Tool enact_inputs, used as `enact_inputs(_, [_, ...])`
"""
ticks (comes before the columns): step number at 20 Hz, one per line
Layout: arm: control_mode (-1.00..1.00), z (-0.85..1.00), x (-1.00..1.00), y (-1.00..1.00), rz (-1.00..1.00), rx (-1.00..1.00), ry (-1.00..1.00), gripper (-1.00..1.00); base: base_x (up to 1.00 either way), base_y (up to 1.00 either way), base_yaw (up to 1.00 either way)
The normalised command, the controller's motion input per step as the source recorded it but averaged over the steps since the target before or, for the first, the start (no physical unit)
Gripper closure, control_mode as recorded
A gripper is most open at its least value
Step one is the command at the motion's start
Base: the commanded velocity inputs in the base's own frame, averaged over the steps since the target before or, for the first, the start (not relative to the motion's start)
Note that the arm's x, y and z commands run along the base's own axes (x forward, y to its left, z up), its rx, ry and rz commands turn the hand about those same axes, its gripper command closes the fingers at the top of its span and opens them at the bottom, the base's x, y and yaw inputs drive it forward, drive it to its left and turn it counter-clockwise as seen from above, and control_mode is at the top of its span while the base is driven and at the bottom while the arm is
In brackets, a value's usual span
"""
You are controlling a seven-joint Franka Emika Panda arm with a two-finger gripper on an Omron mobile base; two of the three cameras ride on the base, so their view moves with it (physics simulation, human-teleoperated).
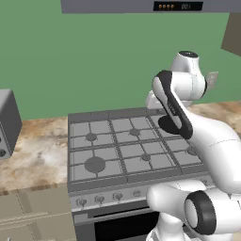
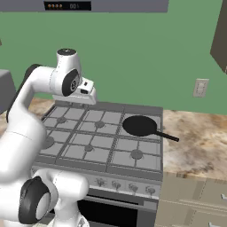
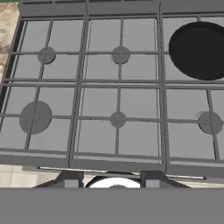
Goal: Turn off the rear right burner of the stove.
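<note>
Nearest the hand camera, the two dark fingertips of the gripper [image 3: 111, 178] rise at the bottom of the hand view, set apart with a clear gap between them and nothing held or touched; they hang above the front edge of the stove [image 3: 118, 164]. In the right base view the gripper [image 2: 86, 96] is raised over the stove's [image 2: 66, 162] front middle part, well short of the back rim, pointing down and forward over the grates. All other places follow from the stove. Its rear right burner [image 2: 140, 126] is covered by a black frying pan [image 2: 141, 126] sitting on the grate, the pan's thin handle [image 2: 167, 136] reaching out toward the stove's right edge; in the hand view the same pan [image 3: 197, 50] lies at the upper right. The larger burner cap [image 3: 35, 117] is at the front left. The row of small knobs [image 2: 126, 186] runs along the front panel, well below and away from the gripper, with the black oven window [image 2: 106, 214] under them. To the stove's right is a speckled counter [image 2: 199, 142]; on its left a grey toaster [image 1: 7, 123] stands back from the stove's edge. A range hood [image 2: 88, 5] hangs above, well clear of the arm.
</note>
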Motion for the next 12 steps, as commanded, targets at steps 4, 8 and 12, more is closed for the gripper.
enact_inputs(4, [-1.0,-0.07,-0.33,-0.14,0.0,0.0,-0.01,-1.0,0.0,0.0,0.0])
enact_inputs(8, [-1.0,-0.16,-0.54,-0.46,0.0,0.02,-0.05,-1.0,0.0,0.0,0.0])
enact_inputs(12, [-1.0,-0.2,-0.53,-0.68,0.02,0.02,-0.08,-1.0,0.0,0.0,0.0])
